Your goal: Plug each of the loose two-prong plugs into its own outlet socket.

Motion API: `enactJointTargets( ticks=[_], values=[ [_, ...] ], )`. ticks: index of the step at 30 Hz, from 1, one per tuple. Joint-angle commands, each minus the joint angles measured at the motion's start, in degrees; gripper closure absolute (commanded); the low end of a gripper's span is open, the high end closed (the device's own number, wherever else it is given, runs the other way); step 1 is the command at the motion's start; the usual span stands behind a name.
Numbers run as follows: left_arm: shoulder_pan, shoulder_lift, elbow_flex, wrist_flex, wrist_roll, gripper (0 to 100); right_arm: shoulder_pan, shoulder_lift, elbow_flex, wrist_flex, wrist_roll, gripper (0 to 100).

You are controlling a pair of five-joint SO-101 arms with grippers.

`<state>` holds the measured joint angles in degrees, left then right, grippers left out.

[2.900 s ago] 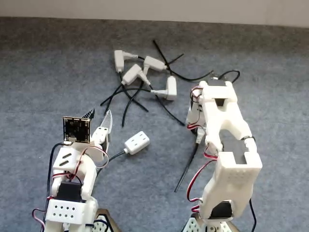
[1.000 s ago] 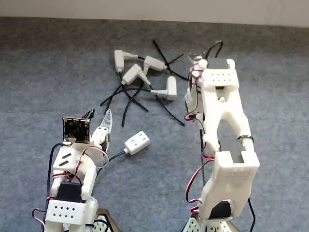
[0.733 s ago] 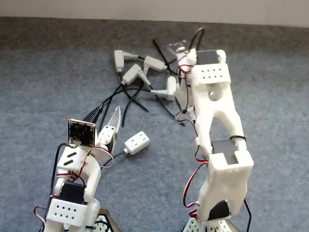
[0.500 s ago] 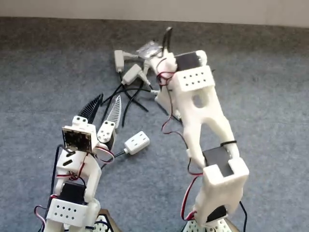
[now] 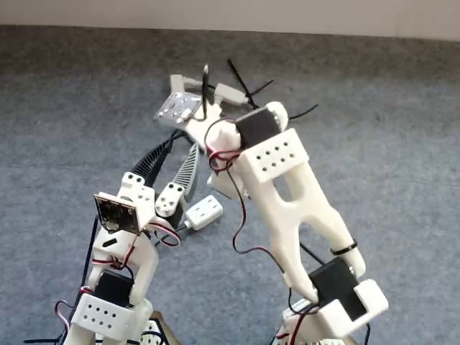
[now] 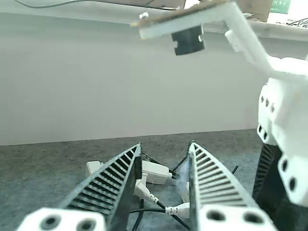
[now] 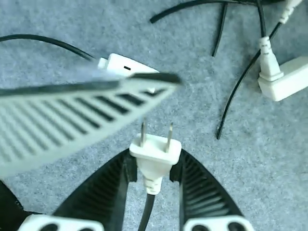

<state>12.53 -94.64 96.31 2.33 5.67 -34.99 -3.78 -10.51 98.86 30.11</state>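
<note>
Grey carpet (image 5: 402, 144), pale wall (image 6: 72, 72)

From above, the right arm (image 5: 277, 169) hides part of the white plugs (image 5: 228, 92); at the right wrist, a blurry striped finger (image 7: 72, 115) covers part of a white block (image 7: 126, 65).

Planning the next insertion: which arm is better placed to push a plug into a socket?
Right. The right gripper is shut on a two-prong plug, its prongs pointing outward over the grey mat. The left gripper is open and holds nothing.

Left claw (image 5: 183, 144) apparently blocks plug (image 7: 155, 153) front; cords (image 7: 239, 91) beyond.
</note>
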Motion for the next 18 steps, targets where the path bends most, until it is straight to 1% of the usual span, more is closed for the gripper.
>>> enactJointTargets(
  ticks=[1,4,6,9,11,14,18],
  values=[
    [0.92,0.04,1.27,-0.79,0.53,84,-4.26,-4.62,0.75,2.24,0.62,94.0],
    [1.01,0.04,1.27,1.76,0.62,84,-6.29,-5.58,0.66,2.24,-0.35,94.0],
    [1.01,0.04,1.27,2.20,0.62,84,-7.25,-6.11,0.48,2.24,-2.02,94.0],
    [1.01,0.04,1.27,2.20,0.79,84,-9.01,-6.64,0.48,2.24,-2.11,94.0],
    [1.01,0.04,1.27,2.37,0.79,84,-9.27,-6.64,0.48,2.24,-2.11,94.0],
    [1.10,0.04,1.27,4.75,0.79,84,-9.19,-6.73,0.13,2.24,-2.11,94.0],
    [3.12,0.04,1.27,7.03,0.53,84,-8.92,-8.75,-3.47,2.24,-2.20,94.0]
  ],
)
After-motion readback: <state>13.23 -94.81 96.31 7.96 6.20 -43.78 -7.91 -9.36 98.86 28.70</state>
